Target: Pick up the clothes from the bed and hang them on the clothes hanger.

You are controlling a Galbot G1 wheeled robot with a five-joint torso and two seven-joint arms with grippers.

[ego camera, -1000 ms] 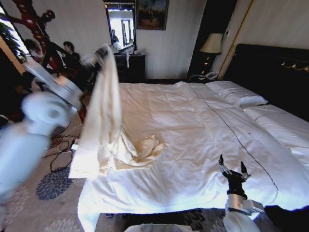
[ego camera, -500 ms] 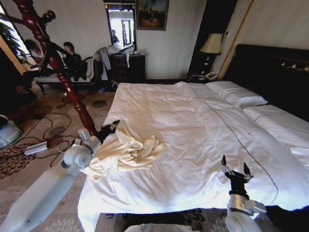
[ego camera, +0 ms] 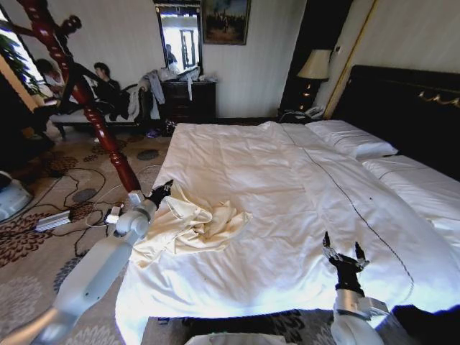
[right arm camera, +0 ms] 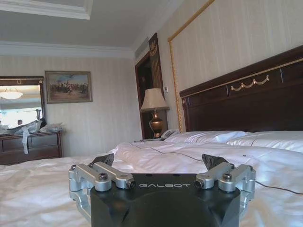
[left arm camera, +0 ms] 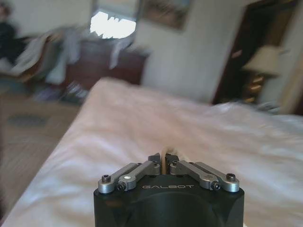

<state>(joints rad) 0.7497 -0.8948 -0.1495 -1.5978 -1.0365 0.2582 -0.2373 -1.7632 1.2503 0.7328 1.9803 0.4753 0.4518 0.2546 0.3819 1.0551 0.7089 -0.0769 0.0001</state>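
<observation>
Now your left gripper [ego camera: 161, 191] pinches a fold of the cream shirt [ego camera: 194, 224], which lies crumpled on the bed [ego camera: 302, 187] near its left edge. Your right gripper [ego camera: 346, 257] hovers by the bed's foot, fingers spread apart.

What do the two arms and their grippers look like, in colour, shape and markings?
Both arms are rounded pale grey-white tubes with thick joints. The left gripper and the right gripper each have a black body, silver metal linkage bars with dark screws, and black fingers. In the wrist views the word GALBOT is printed in pale letters on the black body. No loose cables show on the arms.
</observation>
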